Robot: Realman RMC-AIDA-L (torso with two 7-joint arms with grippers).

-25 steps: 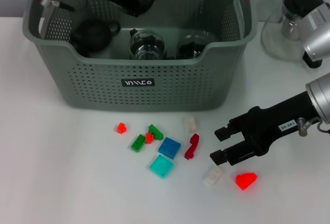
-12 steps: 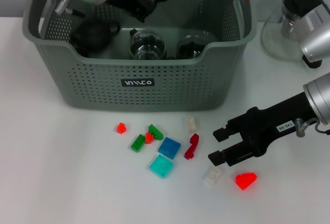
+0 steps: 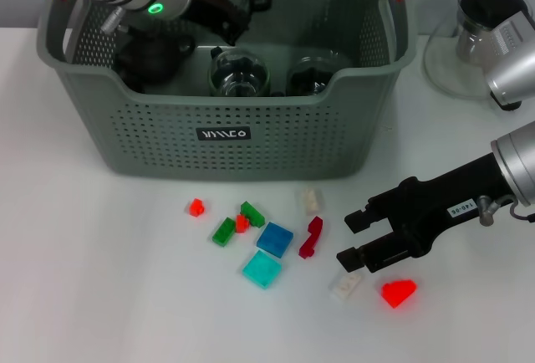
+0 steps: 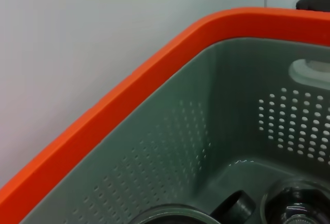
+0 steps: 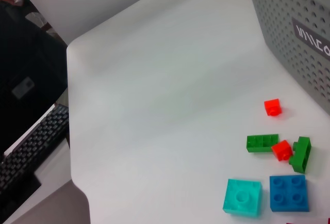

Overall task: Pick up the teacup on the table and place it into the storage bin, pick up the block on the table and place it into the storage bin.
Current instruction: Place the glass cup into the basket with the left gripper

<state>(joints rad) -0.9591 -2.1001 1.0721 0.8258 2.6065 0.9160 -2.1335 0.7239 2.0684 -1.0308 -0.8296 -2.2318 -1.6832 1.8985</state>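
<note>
Shifted rightward and deeper over the storage bin [image 3: 251,141] since a second ago: left arm, green ring light now farther in from the bin's left rim. Left gripper [image 3: 224,2] up at the bin's back, dark and bunched against the far wall, fingers nearly closed, gripping an item. Below it, inside the bin on the left, a black teapot [image 3: 150,55]; beside that a glass teacup [image 3: 239,73] near the middle and a second glass vessel [image 3: 311,74] further right. From the left wrist, the bin's orange handle edge [image 4: 129,87], perforated inner wall, and glass vessels and a dark item inside.

Scattered on the white table [image 3: 92,279] in front of the bin, left to right: small red block [image 3: 196,207], green block [image 3: 223,231], another green block [image 3: 252,213], blue plate [image 3: 274,238], teal plate [image 3: 262,269], dark red piece [image 3: 311,237], pale block [image 3: 311,201], white block [image 3: 345,283], bright red block [image 3: 398,293].

Almost still: right gripper [image 3: 355,237], fingers spread and holding nothing, lower finger just above the white block, bright red block just beside. Far right, glass kettle with black lid [image 3: 483,37].
</note>
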